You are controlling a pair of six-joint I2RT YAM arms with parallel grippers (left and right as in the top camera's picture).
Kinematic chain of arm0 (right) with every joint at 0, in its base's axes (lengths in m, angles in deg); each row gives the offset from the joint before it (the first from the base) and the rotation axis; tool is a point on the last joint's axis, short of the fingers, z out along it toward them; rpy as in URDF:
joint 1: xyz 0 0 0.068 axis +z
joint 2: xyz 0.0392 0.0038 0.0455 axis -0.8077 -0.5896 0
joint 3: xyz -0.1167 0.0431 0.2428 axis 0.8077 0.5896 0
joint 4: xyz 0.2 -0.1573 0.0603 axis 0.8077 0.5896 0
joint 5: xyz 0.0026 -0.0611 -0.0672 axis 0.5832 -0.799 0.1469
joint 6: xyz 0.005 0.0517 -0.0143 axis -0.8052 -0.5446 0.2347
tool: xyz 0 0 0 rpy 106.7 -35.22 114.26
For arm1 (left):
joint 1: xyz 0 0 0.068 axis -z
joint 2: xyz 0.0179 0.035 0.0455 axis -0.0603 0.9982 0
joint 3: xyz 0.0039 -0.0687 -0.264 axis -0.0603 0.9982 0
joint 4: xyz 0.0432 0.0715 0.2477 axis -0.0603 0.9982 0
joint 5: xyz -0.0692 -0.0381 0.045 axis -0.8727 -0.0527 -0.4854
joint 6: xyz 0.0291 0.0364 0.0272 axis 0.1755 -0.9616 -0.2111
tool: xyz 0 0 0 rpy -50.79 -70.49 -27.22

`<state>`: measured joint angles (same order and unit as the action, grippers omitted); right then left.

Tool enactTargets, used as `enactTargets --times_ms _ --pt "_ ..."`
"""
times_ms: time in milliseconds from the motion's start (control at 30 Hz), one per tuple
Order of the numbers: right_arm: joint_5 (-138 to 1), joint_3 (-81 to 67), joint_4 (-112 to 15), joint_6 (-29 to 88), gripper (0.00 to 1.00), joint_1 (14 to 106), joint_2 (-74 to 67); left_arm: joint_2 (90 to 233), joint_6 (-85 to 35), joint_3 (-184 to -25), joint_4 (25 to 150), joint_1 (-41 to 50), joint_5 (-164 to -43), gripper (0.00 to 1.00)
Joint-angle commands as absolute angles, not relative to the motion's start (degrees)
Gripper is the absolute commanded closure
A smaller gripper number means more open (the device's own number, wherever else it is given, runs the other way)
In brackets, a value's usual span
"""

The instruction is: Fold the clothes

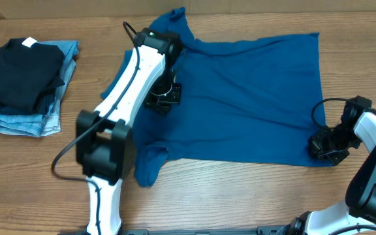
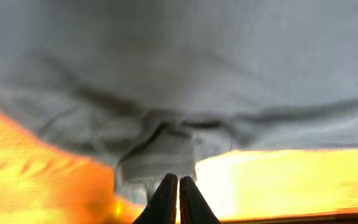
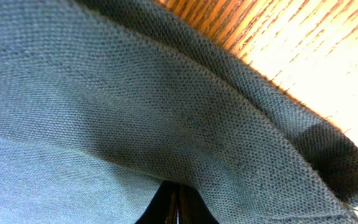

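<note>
Right up close on the left wrist view, the left gripper [image 2: 178, 179] has its fingers pressed together, and a small bunched fold of the shirt [image 1: 240, 98] lies below the tips. That looks like an empty gripper, moving above the shirt. On the right wrist view it's a different story: the right gripper [image 3: 174, 196] is closed, with fabric draped right over the fingers, so it appears to have the edge in its grip.

Pulling back to the overhead view, the teal shirt lies spread across the middle of the table [image 1: 240, 202], mostly flat. The right gripper is at its near right corner and the left gripper is above its left side, below the collar [image 1: 172, 23]. A sleeve [image 1: 150, 163] is crumpled at the near left.

Here's the danger. A pinch on the edge could slip as soon as the cloth is lifted. If one arm pulls ahead of the other, the shirt skews and the fold lands crooked. That rumpled sleeve could get trapped inside.

Far left, a black garment [image 1: 21, 72] sits stacked on jeans [image 1: 18, 121], well apart from the action.
</note>
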<state>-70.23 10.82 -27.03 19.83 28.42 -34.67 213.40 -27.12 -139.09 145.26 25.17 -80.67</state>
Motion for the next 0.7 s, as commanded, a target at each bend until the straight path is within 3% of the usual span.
enactTargets --times_ms 0,167,267,433,567,667 --pt "-72.0 11.5 -31.0 19.5 0.96 28.9 -36.7 198.7 -18.6 -136.3 147.5 28.7 -70.6 0.92" --pt "-71.5 11.5 -32.9 19.5 0.95 30.5 -36.7 180.9 -9.8 -114.2 141.9 34.6 -70.1 0.83" --pt "-71.5 11.5 -33.5 19.6 0.93 31.8 -36.7 177.1 -9.7 -101.6 137.9 35.4 -74.1 0.74" --pt "-71.5 11.5 -34.2 19.8 0.91 32.8 -36.7 176.9 -9.3 -87.7 129.5 35.3 -75.9 0.72" --pt "-71.7 11.5 -33.7 19.8 0.91 32.8 -36.7 176.9 -8.4 -80.7 122.7 35.3 -75.4 0.52" --pt "-71.7 11.5 -33.5 19.8 0.91 32.8 -36.7 176.9 -7.1 -76.9 118.0 35.3 -75.3 0.46"
